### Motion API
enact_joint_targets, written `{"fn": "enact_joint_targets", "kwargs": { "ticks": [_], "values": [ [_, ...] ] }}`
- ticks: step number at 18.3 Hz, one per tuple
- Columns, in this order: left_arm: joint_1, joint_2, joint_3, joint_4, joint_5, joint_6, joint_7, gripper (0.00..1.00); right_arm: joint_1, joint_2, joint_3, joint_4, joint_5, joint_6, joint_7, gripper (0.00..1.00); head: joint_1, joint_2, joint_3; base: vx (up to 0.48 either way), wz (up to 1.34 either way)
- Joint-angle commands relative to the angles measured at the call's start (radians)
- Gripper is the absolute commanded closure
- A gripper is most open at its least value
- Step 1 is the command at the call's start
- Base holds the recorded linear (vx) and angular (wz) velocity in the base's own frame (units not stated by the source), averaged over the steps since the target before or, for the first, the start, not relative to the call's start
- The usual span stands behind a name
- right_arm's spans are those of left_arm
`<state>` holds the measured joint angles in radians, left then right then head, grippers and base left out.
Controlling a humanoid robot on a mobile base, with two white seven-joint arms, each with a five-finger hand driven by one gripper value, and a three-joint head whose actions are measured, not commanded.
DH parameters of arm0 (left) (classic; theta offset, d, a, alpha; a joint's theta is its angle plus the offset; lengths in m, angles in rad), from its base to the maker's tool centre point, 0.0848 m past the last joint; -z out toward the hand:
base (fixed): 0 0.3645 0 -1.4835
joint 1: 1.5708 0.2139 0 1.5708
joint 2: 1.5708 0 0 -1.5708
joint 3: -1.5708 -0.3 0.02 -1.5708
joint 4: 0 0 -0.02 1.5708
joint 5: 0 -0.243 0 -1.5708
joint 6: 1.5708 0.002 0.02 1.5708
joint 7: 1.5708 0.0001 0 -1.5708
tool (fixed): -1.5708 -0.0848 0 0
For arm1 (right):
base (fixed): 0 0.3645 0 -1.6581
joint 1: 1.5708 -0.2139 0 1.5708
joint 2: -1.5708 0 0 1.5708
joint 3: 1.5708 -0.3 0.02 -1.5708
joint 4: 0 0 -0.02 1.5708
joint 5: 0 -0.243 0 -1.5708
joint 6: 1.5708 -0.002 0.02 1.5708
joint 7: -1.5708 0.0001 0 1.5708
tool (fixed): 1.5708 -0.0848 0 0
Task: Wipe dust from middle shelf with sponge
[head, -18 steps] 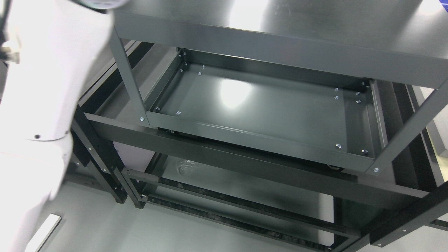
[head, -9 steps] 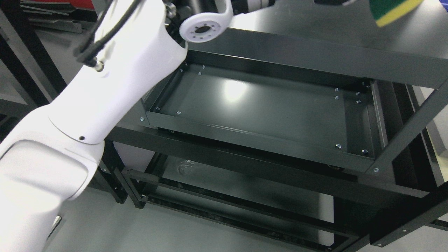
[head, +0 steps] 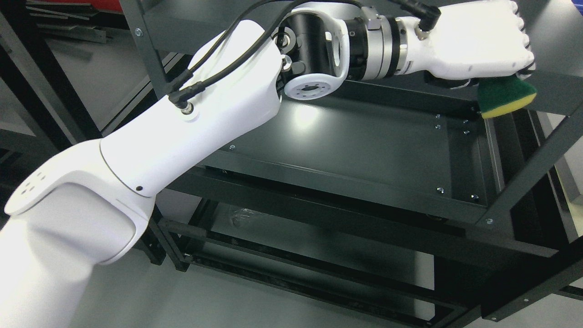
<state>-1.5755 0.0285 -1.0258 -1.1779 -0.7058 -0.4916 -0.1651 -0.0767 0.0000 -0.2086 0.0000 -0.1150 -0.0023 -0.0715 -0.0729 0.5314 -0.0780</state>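
One arm shows, the left, reaching from the lower left across the dark metal rack to its upper right. Its robot hand (head: 483,41) is closed around a green-and-yellow sponge (head: 505,96), held at the front edge of the top shelf (head: 553,91), above the middle shelf's (head: 364,146) far right corner.

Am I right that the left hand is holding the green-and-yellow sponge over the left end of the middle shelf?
Not quite. The head view shows the left hand gripping the green-and-yellow sponge, but it hangs over the right end of the middle shelf, near the right corner screws, not the left end.
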Motion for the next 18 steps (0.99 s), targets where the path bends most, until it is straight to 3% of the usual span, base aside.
{"fn": "enact_joint_targets", "kwargs": {
  "ticks": [1, 6, 18],
  "values": [
    [-0.006, -0.011, 0.038, 0.080, -0.021, -0.039, -0.034, 0.95, 0.000, -0.017, 0.000, -0.017, 0.000, 0.073, -0.002, 0.00, 0.0000, 0.000, 0.000, 0.000, 0.00],
    [-0.003, -0.010, 0.092, 0.024, -0.031, -0.113, -0.091, 0.95, 0.000, -0.017, 0.000, -0.017, 0.000, 0.073, -0.002, 0.00, 0.0000, 0.000, 0.000, 0.000, 0.00],
    [-0.005, 0.390, 0.156, -0.169, 0.066, -0.237, -0.142, 0.95, 0.000, -0.017, 0.000, -0.017, 0.000, 0.073, -0.001, 0.00, 0.0000, 0.000, 0.000, 0.000, 0.00]
  ]
}}
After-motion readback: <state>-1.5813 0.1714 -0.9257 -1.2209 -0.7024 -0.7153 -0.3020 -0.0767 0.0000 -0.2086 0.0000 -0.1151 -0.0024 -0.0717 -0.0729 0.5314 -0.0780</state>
